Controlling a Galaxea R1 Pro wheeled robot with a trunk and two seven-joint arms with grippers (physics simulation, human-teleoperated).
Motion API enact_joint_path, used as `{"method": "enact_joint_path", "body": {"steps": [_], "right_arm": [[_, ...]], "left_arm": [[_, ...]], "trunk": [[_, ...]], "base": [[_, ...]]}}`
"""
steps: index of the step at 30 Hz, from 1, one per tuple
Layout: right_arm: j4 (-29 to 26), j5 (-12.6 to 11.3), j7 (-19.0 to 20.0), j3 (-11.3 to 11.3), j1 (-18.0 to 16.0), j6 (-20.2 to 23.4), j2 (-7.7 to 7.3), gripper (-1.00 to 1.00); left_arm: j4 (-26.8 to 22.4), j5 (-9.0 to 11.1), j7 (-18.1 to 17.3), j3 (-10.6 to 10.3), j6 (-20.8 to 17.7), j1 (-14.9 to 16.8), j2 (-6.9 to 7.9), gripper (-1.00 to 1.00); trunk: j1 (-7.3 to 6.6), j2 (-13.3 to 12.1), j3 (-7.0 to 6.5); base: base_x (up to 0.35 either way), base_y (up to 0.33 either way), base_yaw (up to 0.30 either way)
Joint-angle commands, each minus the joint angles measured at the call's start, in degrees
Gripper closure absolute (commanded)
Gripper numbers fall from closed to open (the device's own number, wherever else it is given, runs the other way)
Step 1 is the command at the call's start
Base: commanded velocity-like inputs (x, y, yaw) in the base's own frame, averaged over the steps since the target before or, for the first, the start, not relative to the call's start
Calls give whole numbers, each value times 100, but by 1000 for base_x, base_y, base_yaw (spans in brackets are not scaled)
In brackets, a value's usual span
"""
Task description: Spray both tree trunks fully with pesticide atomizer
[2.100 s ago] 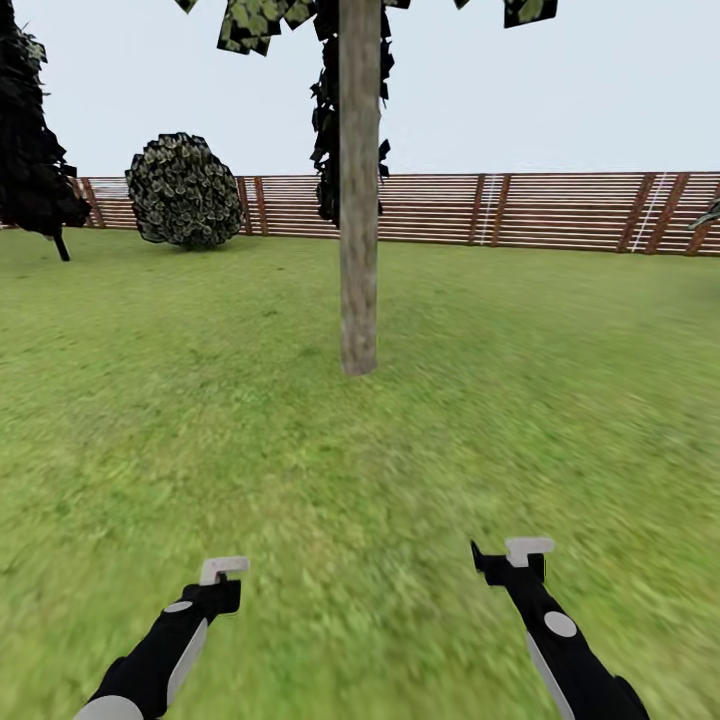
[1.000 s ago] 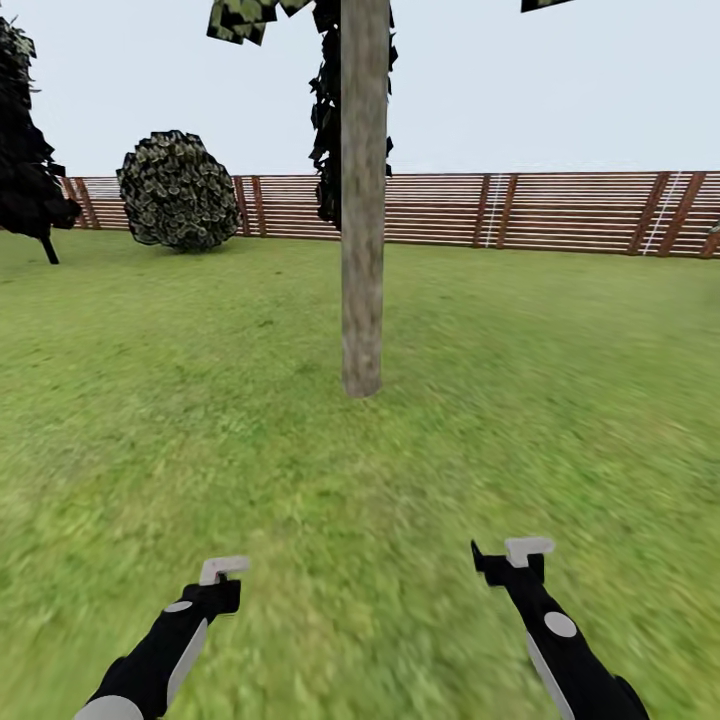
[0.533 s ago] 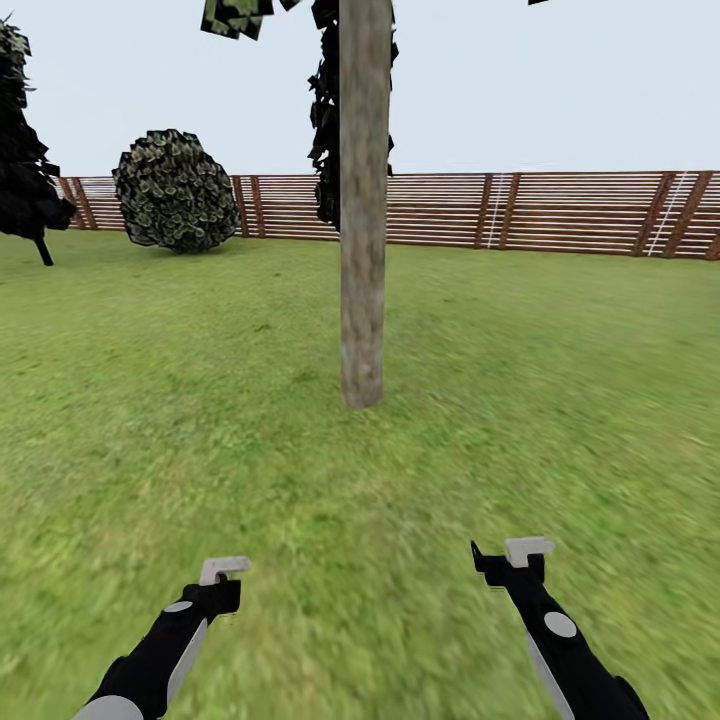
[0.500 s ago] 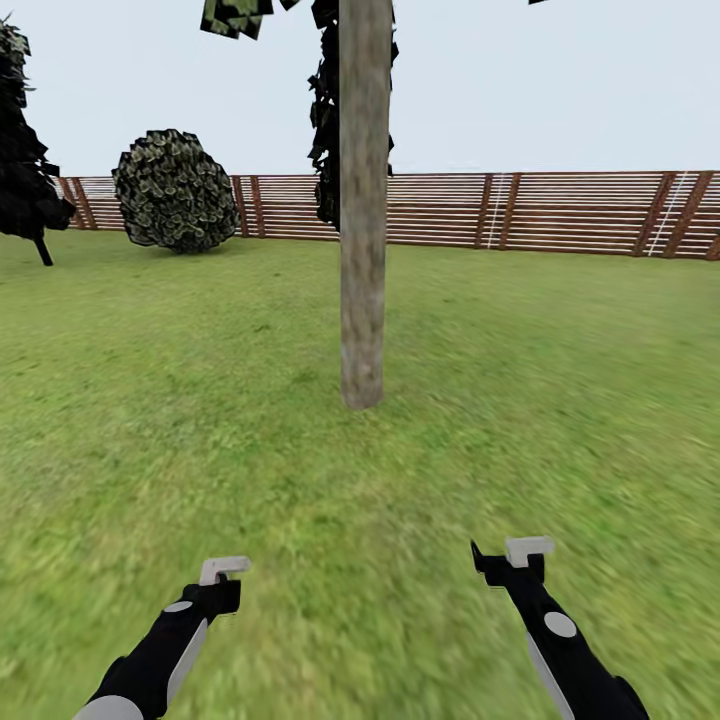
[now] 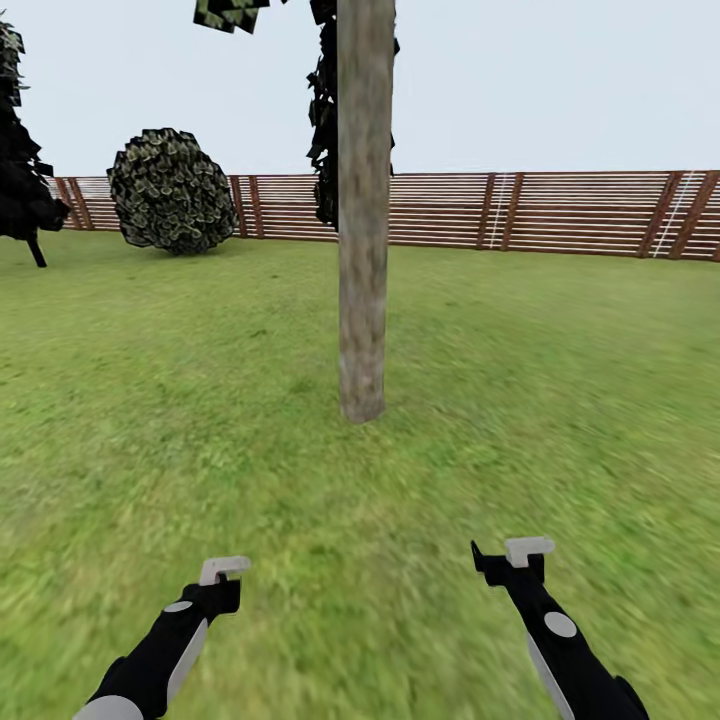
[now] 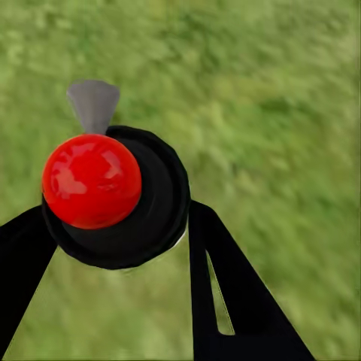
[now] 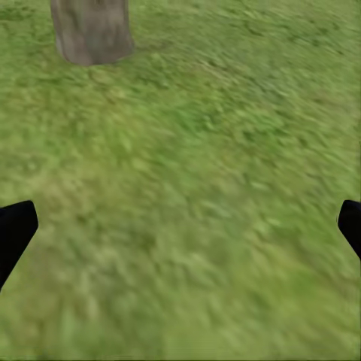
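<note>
One tree trunk, thick and mottled grey-brown, rises from the grass straight ahead; jagged foliage shows at the top edge. The trunk's base also appears in the right wrist view. My left gripper hangs low at the near left. In the left wrist view the left gripper is shut on the pesticide atomizer, a round black body with a red knob and a grey nozzle. Low at the near right, my right gripper stands open; its fingers sit far apart over bare grass.
A brown slatted fence closes the lawn at the back. A round bush stands at the back left, and a black-leaved tree at the far left edge. Grass lies on both sides of the trunk.
The whole view has shifted: the camera has come closer to the tree, whose trunk looks larger with its base lower in the picture. Both arms keep the same pose.
</note>
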State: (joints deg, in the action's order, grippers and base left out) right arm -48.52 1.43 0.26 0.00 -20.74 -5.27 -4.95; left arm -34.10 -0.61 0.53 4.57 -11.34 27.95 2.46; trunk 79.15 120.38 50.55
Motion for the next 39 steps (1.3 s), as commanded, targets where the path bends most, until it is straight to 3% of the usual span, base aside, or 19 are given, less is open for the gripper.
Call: {"method": "enact_joint_path", "body": {"steps": [1, 39], "right_arm": [[0, 0, 0, 0, 0, 0, 0, -100], [0, 6, -8, 0, 0, 6, 1, -100]], "left_arm": [[-1, -1, 0, 0, 0, 0, 0, 100], [-1, 2, -11, 0, 0, 0, 0, 100]], "trunk": [[0, 0, 0], [0, 0, 0]], "base": [[339, 0, 0], [309, 0, 0]]}}
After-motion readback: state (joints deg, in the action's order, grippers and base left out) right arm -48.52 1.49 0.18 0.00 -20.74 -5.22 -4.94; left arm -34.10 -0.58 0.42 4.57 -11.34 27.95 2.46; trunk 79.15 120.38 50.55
